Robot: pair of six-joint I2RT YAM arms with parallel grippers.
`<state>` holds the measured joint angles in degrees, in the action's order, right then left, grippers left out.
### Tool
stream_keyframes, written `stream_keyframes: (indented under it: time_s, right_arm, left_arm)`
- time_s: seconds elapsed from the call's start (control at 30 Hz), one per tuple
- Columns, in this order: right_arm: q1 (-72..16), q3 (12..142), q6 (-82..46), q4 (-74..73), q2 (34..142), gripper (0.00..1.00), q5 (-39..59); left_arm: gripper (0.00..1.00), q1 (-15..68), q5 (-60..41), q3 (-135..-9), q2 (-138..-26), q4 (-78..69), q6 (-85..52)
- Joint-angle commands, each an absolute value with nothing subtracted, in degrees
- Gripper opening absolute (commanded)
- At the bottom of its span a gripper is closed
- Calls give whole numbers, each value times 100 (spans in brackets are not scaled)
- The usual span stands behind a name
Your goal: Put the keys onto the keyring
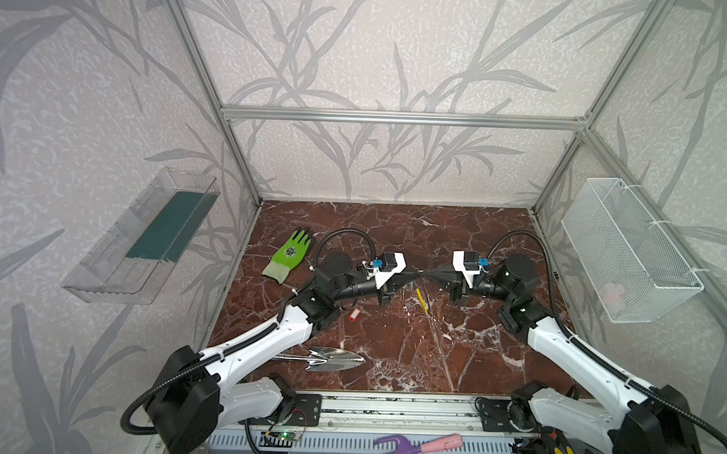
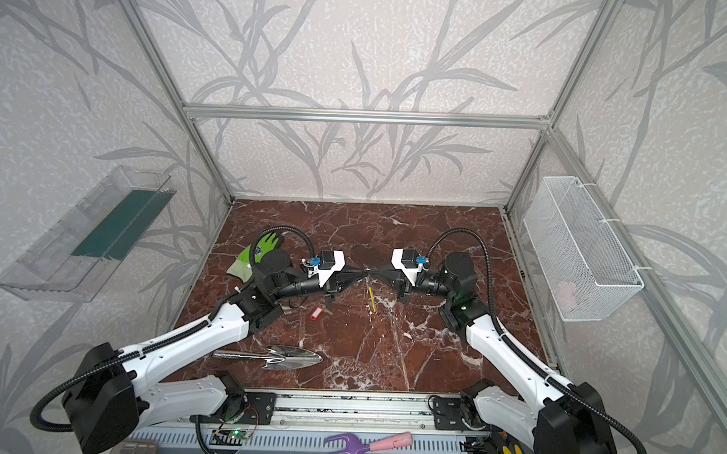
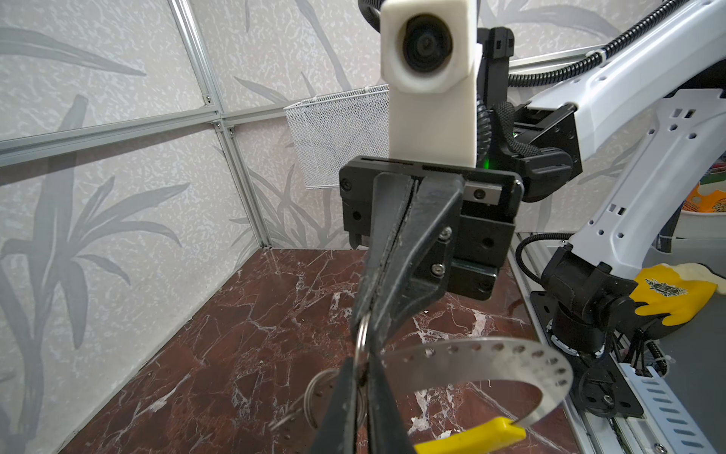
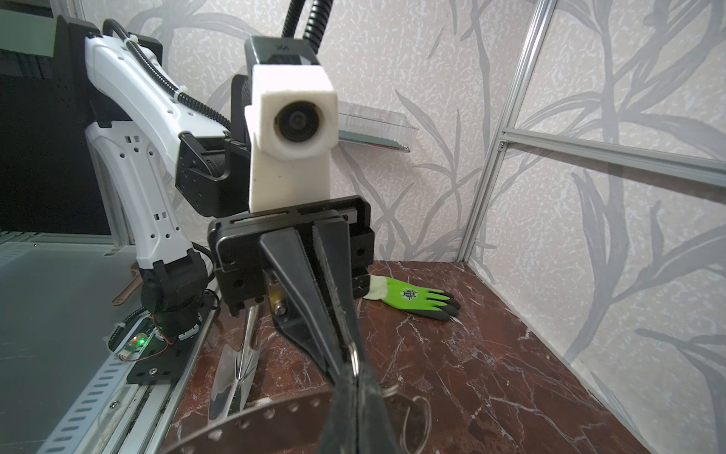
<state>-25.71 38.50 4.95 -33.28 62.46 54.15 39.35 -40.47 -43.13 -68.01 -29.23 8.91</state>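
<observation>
While the left end effector [image 1: 416, 274] and right end effector [image 1: 426, 274], both fully closed, pinch the keyring [image 3: 475, 349] tip to tip above the bench [image 1: 411, 354], threading appears in hand. The red-tagged key [image 1: 353, 314] lies on the bench; next, collect it without releasing the keyring.

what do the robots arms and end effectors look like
The left arm and right arm have white shells, black joints and black ribbed cable conduit looping over each wrist. The left end effector and right end effector are black, with long tapering fingers, each topped by a white camera housing carrying a small blue connector.
</observation>
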Motion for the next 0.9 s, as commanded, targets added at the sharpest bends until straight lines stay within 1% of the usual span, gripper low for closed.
stream_keyframes:
  time_s: [0.0, 0.07, 0.1, 0.17, 0.3, 0.43, 0.6, 0.7, 0.87]
  right_arm:
    - [-2549, 3793, 362, -3616, 6230, 0, 5477]
    - [-2549, 3776, 385, -3582, 6206, 0, 5430]
    - [-2544, 3766, 461, -3488, 6174, 2, 5365]
    - [-2540, 3792, 767, -3135, 6047, 11, 5174]
    - [-2540, 4003, 1707, -1846, 5715, 20, 4582]
    - [-2540, 4232, 2424, -866, 5475, 23, 4249]
    - [-2540, 4332, 2576, -650, 5357, 25, 4207]
    - [-2539, 4409, 2584, -663, 5361, 26, 4286]
    - [-2583, 4541, 2549, -660, 5495, 26, 4476]
  left_arm:
    - [0, 3990, -4160, -4563, -6847, -3252, 835]
    - [0, 3992, -4146, -4602, -6834, -3184, 902]
    - [0, 3991, -4135, -4664, -6818, -3013, 994]
    - [0, 3992, -4097, -4866, -6773, -2319, 1368]
    - [0, 4023, -3773, -5441, -6730, -622, 2275]
    - [0, 4068, -3562, -6068, -6884, 596, 2885]
    - [0, 4129, -3433, -6603, -7088, 1469, 3424]
    - [0, 4185, -3362, -6847, -7191, 1825, 3676]
    - [0, 4242, -3372, -7046, -7273, 1932, 3754]
